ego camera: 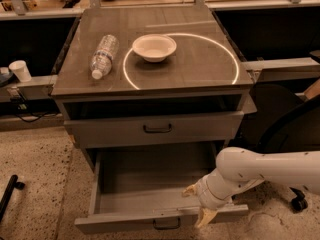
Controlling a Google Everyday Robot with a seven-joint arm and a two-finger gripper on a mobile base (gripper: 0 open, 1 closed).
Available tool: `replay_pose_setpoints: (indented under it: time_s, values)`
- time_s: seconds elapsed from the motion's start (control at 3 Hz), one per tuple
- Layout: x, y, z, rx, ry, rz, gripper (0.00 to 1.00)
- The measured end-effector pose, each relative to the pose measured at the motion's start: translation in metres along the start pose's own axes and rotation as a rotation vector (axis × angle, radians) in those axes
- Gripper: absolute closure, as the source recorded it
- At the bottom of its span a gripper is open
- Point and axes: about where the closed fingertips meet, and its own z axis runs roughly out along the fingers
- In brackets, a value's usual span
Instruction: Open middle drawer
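Note:
The middle drawer (150, 220) is grey metal with a small black loop handle (166, 224). It is pulled far out of the cabinet and its bare inside shows. My gripper (198, 204) is at the right part of the drawer's front panel, on a white arm coming from the right. One tan finger (190, 189) is inside the drawer and the other (205, 217) hangs outside the front, with the panel's rim between them. The fingers stand apart. The drawer above (157, 129) sits slightly out with a dark gap over it. Any lower drawer is hidden.
On the cabinet top (200, 59) lie a clear plastic bottle (103, 55) on its side and a white bowl (154, 47). A white cup (20, 70) stands on a ledge at left. A black chair base (299, 202) is at right. The floor is speckled.

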Motion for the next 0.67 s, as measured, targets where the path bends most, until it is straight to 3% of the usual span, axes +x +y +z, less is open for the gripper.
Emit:
replay_pose_setpoints:
  time_s: [0.67]
  values:
    - [0.0003, -0.0098, -0.0152, 0.021, 0.009, 0.017, 0.01]
